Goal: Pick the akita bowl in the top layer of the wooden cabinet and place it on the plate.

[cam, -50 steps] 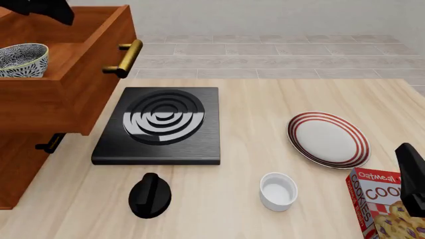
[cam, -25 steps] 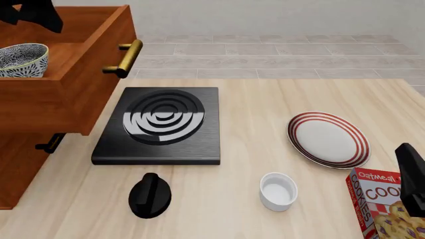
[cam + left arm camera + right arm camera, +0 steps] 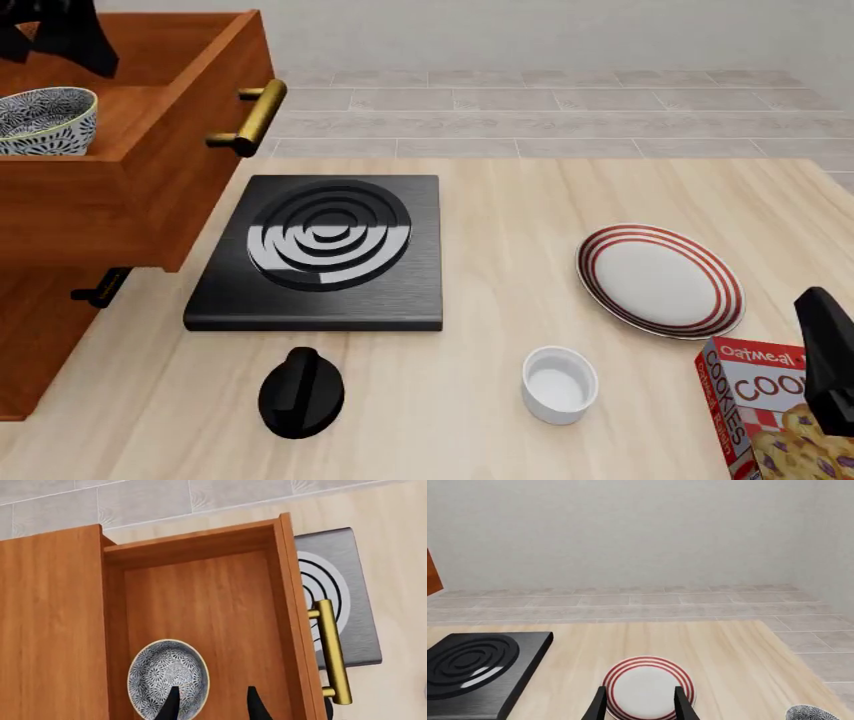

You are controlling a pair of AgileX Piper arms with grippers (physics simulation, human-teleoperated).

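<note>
Plate [image 3: 647, 692]: your right gripper [image 3: 639, 705] is off to its right, with parted fingers.
Stove slab [image 3: 477, 672]: beside the plate, apart, on your table [image 3: 734, 655].

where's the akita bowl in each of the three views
Front view: the akita bowl is at the far left edge, inside the open top layer.
Left wrist view: the bowl lies on the drawer floor, with one fingertip of the left tool over its rim.
Right wrist view: not clearly in it; a patterned sliver at one corner can't be identified.
Shared landmark: the black stove slab, in all three views.
</note>
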